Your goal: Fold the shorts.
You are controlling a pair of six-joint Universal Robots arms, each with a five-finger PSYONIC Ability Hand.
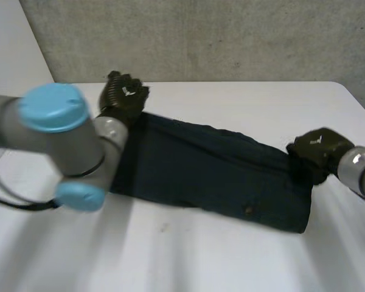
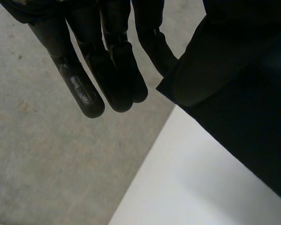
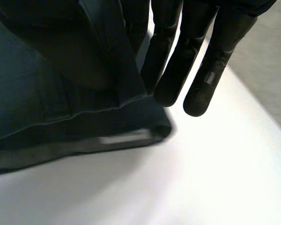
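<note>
Holds the shorts by both short ends, stretched long and held up off the table, slanting from close to the far edge on the left side down to the right edge. Appears folded once lengthwise, judging by the narrow band and the doubled layers at the right end.

Grips the end by the far edge with the left hand. Fingers straight, pointing out past the table's edge, the innermost laid against a corner of the cloth raised off the table there. Reads as a pinch against a thumb tucked behind the cloth, offered as a judgement.

Grips the end by the right edge with the right hand. Fingers straight, with a flap of the upper layer drawn up between them and the thumb, and the lower layers hanging above the table under the fingertips.

Explains the spread: takes one end in each hand to pull the cloth taut and square, free of creases. Probably prepares the next fold, end over end, carrying one end across to the other. Calls for holding all layers together at the right edge. Risks peeling only the top layer and opening the lengthwise fold. Risks also setting the left end down off the table, given the closeness to the far edge.
</note>
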